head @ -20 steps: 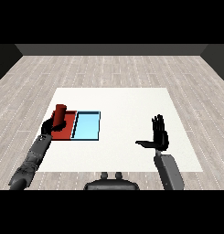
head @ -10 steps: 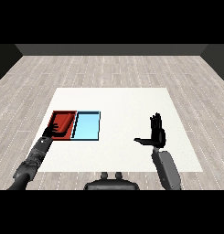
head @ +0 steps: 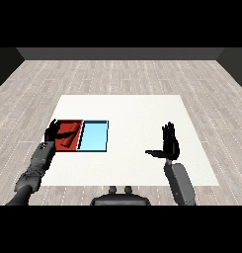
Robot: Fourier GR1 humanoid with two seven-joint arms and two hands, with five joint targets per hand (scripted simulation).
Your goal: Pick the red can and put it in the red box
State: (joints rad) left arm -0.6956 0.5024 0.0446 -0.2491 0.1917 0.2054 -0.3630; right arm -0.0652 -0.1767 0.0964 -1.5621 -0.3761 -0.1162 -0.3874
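So the left hand [head: 53, 131] is sitting at the left edge of the red tray [head: 72, 123], fingers spread and relaxed, not wrapped around anything, with the thumb reaching over the tray's edge. Right next to it, inside that tray, is the red can [head: 67, 142], lying on its side rather than standing up. Its long axis runs on a diagonal, from the near-left corner of the tray up toward the far right, as best I can tell, since red on red makes the outline hard to read. No label, brand or writing that I can make out on it. The light blue tray [head: 94, 136] sits touching the red one on its right side, both on the white table [head: 132, 108]. Way over on the other side, the right hand [head: 169, 145] is held up above the table with straight fingers pointing away from the robot and the thumb sticking out to the left, holding nothing, well apart from both trays.
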